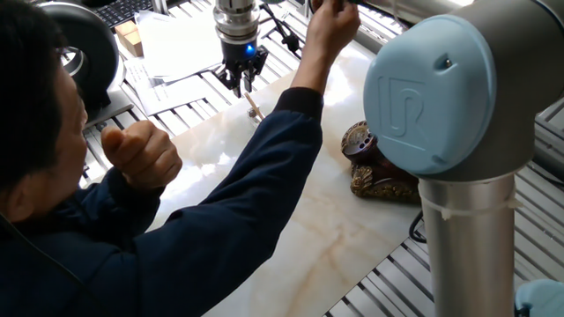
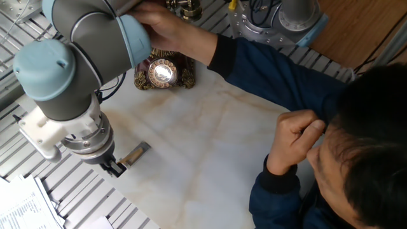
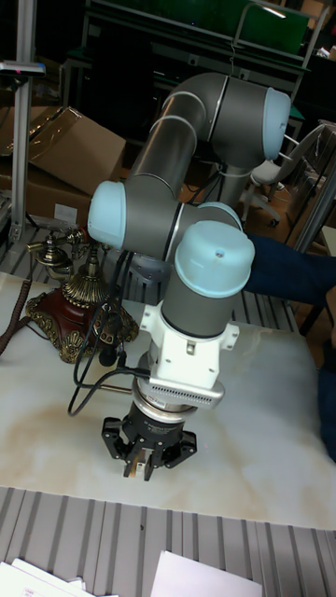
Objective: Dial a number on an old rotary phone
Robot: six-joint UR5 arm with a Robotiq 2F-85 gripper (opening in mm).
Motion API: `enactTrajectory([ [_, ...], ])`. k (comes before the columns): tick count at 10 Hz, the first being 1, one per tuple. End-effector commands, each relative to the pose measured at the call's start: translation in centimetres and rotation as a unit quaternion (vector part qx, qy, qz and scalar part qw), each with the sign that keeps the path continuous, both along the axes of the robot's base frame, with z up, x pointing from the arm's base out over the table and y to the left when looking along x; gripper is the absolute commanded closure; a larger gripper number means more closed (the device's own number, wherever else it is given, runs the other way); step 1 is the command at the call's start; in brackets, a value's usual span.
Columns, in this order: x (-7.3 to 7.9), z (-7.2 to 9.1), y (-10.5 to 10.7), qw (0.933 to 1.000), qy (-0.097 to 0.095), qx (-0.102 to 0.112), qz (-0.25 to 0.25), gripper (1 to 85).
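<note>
Down at the near edge of the marble table (image 3: 280, 466) in the tall fixed view, the gripper (image 3: 147, 464) points straight down, its dark fingers drawn close together; whether they clasp anything cannot be told from here. From the other fixed view, a small wooden stick (image 2: 134, 154) lies on the slab with one end right at the gripper's tip. Across the table a person's clenched fist (image 2: 296, 141) hovers over the marble, while the other hand (image 2: 159, 24) reaches above the old rotary phone (image 2: 163, 71), which sits by the far edge, dial facing up.
</note>
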State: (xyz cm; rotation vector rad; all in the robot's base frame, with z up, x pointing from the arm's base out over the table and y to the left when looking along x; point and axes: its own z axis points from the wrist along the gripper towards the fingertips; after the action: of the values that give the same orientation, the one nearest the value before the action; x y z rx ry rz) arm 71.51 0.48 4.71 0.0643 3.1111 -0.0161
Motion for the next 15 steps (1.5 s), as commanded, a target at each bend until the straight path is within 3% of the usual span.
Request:
enactTrajectory([
  [1, -0.1, 1.6, -0.5, 1.0, 0.006, 0.005, 0.0, 53.7],
  [5, 1.5, 1.7, -1.0, 0.9996, -0.025, -0.005, -0.009, 53.3],
  [10, 1.9, 1.8, -0.5, 0.9993, -0.032, 0.006, -0.02, 53.7],
  [15, 1.2, -0.5, 0.1, 0.9993, -0.028, 0.01, -0.024, 55.0],
])
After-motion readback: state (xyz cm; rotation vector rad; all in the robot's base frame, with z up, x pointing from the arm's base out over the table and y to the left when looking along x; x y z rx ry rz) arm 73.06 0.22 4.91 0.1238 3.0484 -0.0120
